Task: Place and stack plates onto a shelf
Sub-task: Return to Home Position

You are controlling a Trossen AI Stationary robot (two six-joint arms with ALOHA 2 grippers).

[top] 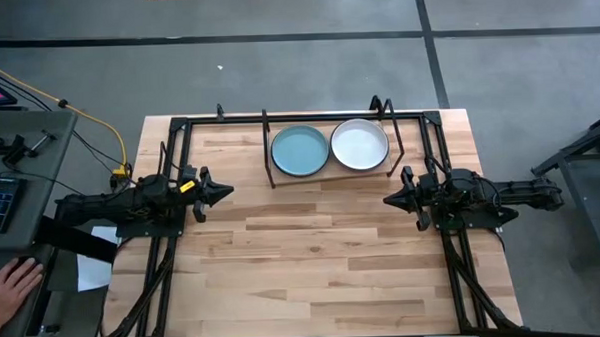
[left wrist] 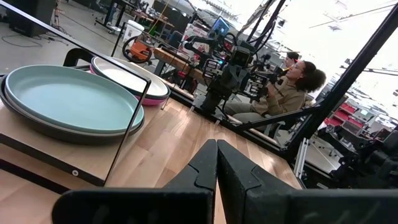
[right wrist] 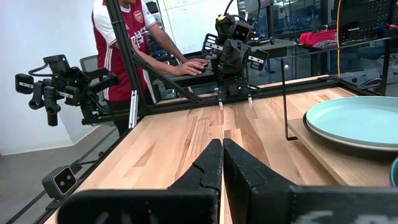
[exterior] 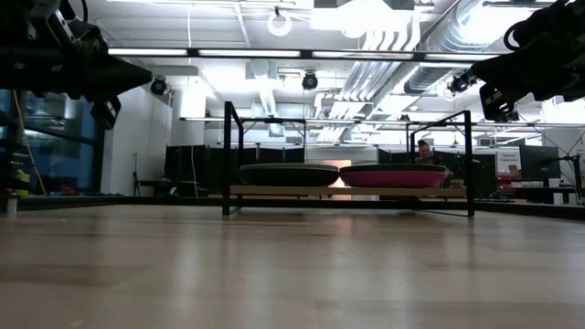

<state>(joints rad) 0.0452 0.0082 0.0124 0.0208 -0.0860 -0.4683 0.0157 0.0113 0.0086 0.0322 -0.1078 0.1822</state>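
- One desk [top: 323,268] carries everything. The bare boards between the two arms hold no plate. I judge little can go wrong there unless an arm sweeps low toward the far edge.
- One shelf [exterior: 226,155] stands at the desk's far edge, slightly right of the middle. It is a light wire rack over a wooden board and looks easy to shove. A knock from either arm against its upright end bars could slide it and shake what it holds.
- Two stacks of plates fill the shelf side by side, with their rims close together.
  - The left stack has a light teal plate [top: 299,150] on top, with a dark plate [exterior: 288,174] under it.
  - The right stack has a white plate [top: 359,144] on top, with a magenta plate [exterior: 395,175] under it.
  - I cannot tell how many plates lie in each stack.
- Nothing fastens the stacks, though both sit neatly. A jolt to the shelf could slide a top plate off centre or over the front of the board.
- The left hand [top: 229,191] hangs above the desk near its left edge and points inward. Its fingers are pressed together and hold nothing.
- The right hand [top: 388,198] hangs near the right edge, just in front of the shelf's right end. Its fingers are also closed and empty. It is the nearer of the two to the rack, so a careless swing here seems the likelier cause of a bump.
- A person's hand [top: 9,289] rests beyond the desk's near left corner, beside the base of the left arm. An arm moving that way could meet it.
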